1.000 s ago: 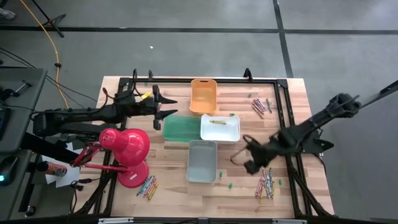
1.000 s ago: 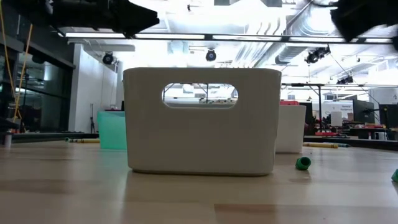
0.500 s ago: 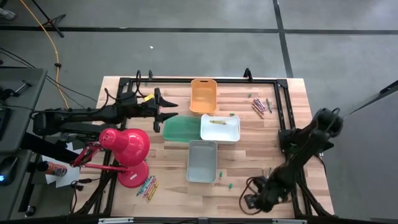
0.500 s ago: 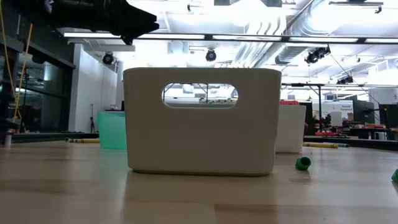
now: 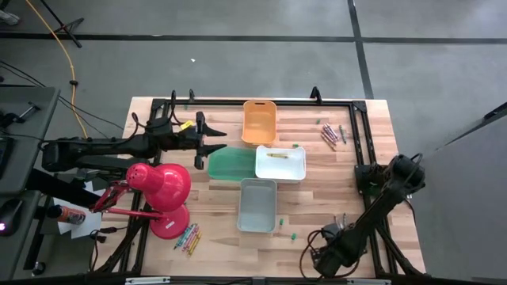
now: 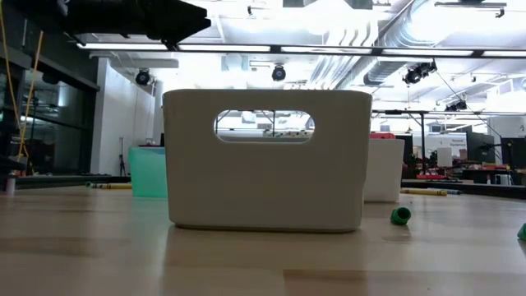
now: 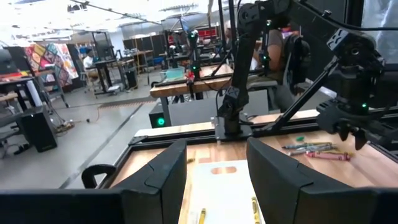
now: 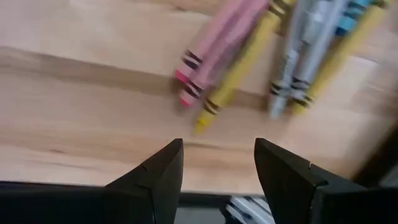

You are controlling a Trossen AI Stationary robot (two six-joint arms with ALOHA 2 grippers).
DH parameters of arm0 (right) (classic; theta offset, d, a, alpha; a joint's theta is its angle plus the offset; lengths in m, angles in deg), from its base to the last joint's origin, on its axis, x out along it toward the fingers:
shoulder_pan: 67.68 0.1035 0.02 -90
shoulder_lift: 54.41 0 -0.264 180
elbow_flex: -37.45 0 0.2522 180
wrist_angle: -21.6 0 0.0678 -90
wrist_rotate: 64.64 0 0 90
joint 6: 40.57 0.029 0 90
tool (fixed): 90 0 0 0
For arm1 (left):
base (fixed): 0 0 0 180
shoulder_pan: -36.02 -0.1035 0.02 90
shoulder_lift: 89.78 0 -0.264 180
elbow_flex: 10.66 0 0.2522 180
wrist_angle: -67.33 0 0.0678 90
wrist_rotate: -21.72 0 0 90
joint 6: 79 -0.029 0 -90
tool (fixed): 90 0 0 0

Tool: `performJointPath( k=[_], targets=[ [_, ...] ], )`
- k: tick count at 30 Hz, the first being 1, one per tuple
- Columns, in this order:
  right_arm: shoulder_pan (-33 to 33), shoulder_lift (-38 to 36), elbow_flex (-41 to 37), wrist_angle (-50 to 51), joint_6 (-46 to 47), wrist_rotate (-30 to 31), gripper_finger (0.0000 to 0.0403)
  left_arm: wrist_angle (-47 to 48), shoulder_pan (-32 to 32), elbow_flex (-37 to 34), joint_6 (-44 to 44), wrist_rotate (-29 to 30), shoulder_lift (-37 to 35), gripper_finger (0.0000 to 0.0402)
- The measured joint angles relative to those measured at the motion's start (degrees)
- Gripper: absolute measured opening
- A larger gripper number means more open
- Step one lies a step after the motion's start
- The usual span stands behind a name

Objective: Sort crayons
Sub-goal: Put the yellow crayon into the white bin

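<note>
Your right gripper (image 8: 214, 177) sits low at the near right corner of the pale wooden table (image 5: 317, 170), its two dark fingers standing apart with nothing between them. Just ahead of the fingertips lies a loose bunch of thin wax crayons (image 8: 261, 56): two pink, two yellow, a couple of grey, touching side by side on the wood. This looks like the reach-for-a-crayon step, with no pick made yet.

Your left gripper (image 5: 212, 143) waits by the far left of the bins, jaws apart and empty, hovering near the green plastic bin (image 5: 230, 163).

The bins are clustered mid-table: an orange plastic bin (image 5: 259, 121), a white plastic bin (image 5: 280, 162) with one yellow crayon inside, and a grey plastic bin (image 5: 257, 204). More crayons lie near the far right edge (image 5: 330, 135) and near the red desk lamp (image 5: 161, 190).

For the next move, you probably need to single out one crayon at the edge of the bunch, line the fingers across its length and come down before closing; the sticks touch, so two may lift together.
</note>
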State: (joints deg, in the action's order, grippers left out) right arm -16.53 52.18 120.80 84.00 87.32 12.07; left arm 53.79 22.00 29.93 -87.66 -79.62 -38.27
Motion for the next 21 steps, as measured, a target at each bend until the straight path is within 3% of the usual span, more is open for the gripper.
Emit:
performJointPath(
  k=[21],
  targets=[
    [-0.5,-0.1,-5.6,-5.1,0.7,-1.3,0.0184,2.2,0.0,0.0,1.1,0.0,0.0,0.0154]
  ],
)
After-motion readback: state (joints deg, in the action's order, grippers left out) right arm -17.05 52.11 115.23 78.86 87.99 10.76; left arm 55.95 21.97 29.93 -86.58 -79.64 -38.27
